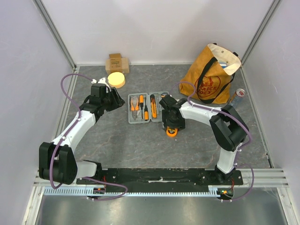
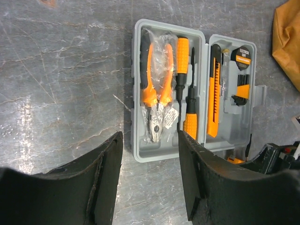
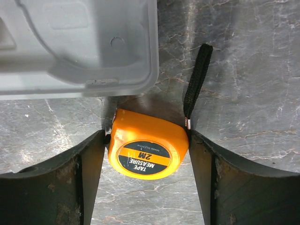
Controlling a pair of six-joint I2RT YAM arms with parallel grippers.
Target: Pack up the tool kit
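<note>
Pick-up step: right gripper (image 3: pixel 147 140) bracketing tape measure (image 3: pixel 146 151) on tabletop, just beside near edge of open tool kit case (image 1: pixel 130 111), mid-tabletop. Pads (image 3: pixel 89 161) touching both flanks; clamp not confirmable. Left gripper (image 2: pixel 150 136) hovering, jaws apart, empty. Next: firming grip, lifting tape into case.

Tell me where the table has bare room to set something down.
Bare table between the tool case and the arms' base rail, and at the back between cardboard box and tote bag. Crowded off the case's near right corner, where the right pincer brackets the tape measure.
</note>
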